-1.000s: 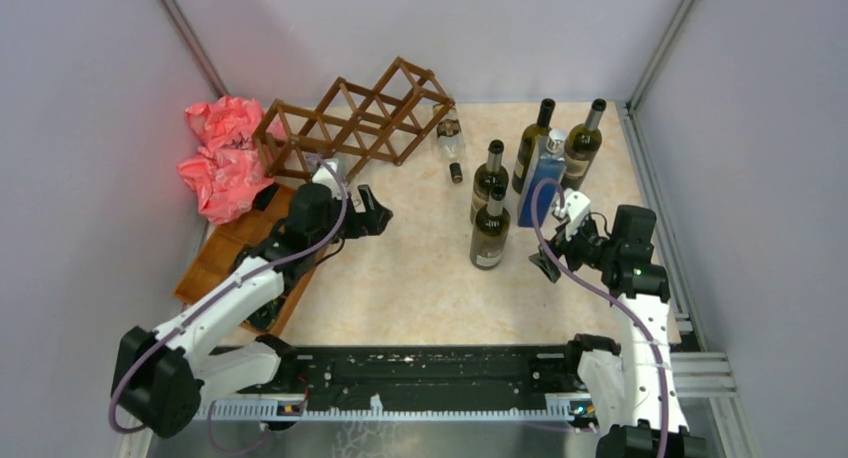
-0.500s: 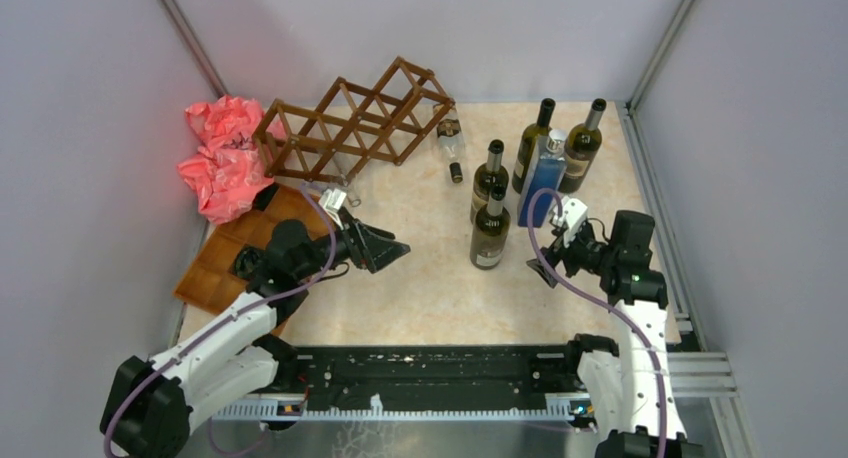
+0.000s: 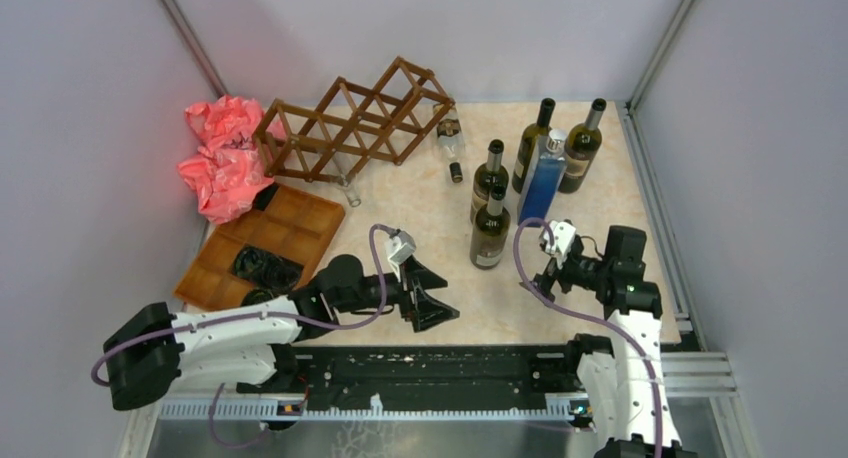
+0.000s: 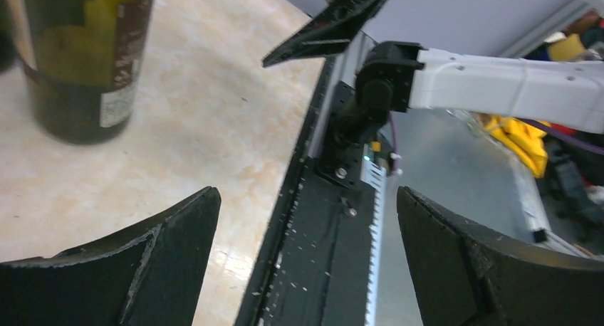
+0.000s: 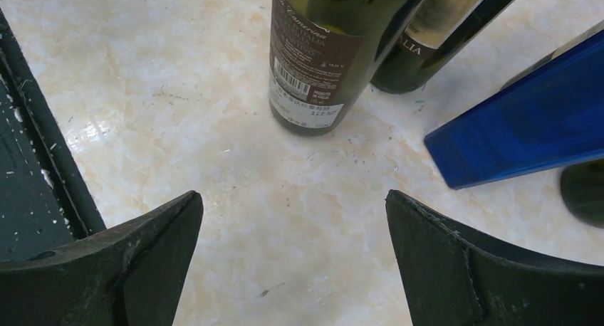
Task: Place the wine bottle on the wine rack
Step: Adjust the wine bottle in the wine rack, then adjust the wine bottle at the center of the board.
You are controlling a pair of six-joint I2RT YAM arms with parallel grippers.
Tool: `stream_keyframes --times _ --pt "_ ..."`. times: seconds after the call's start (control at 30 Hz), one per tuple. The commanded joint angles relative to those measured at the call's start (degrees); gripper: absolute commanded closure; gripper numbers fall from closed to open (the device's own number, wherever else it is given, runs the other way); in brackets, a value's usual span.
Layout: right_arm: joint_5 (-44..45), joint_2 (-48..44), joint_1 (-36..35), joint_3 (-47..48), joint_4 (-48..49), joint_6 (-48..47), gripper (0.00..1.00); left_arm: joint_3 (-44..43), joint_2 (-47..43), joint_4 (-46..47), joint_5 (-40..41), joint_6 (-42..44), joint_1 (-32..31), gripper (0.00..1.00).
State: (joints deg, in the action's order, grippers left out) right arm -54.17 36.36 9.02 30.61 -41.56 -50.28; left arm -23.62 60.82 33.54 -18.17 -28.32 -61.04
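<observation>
At the far left lies a crumpled pink plastic bag (image 3: 222,158). Just beside it is a flat brown wooden tray with square boxes (image 3: 305,218). Behind the tray, at the back, stands the dark brown wooden wine rack made of thin crossed sticks (image 3: 350,123). No dark bottle is in it that I can see.

Next comes the left gripper (image 3: 440,293), raised by the near edge of the pale stone-look table (image 3: 400,218). Its jaws are wide apart and hold nothing. It points off to the right, so the bottle sits off to one side of it.

Then comes the nearest dark green glass wine bottle with a brown label (image 3: 489,233). It stands straight up, neck to the top, well apart from the rack.

The right gripper (image 3: 538,276) is just beside this bottle. Its jaws are wide apart and empty too, and the bottle is right ahead of them. So I think the right arm is better placed to grab it, from the side.

More green bottles and a tall blue bottle (image 3: 541,178) stand close behind.
</observation>
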Motion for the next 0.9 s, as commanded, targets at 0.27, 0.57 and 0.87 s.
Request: stream_keyframes --times 0.27,0.57,0.87 --pt "-5.10 -0.73 -1.23 -0.19 -0.72 -4.64 0.02 9.19 5.15 18.97 17.16 -1.78 -3.08 0.01" --pt "-1.84 3.30 -4.91 -0.29 0.05 -4.60 0.02 0.91 11.86 11.62 16.60 12.58 -9.21 0.01" --pt "-1.64 8.14 -5.76 0.84 -2.38 -7.06 0.02 7.67 19.69 35.23 22.81 23.56 -11.03 0.01"
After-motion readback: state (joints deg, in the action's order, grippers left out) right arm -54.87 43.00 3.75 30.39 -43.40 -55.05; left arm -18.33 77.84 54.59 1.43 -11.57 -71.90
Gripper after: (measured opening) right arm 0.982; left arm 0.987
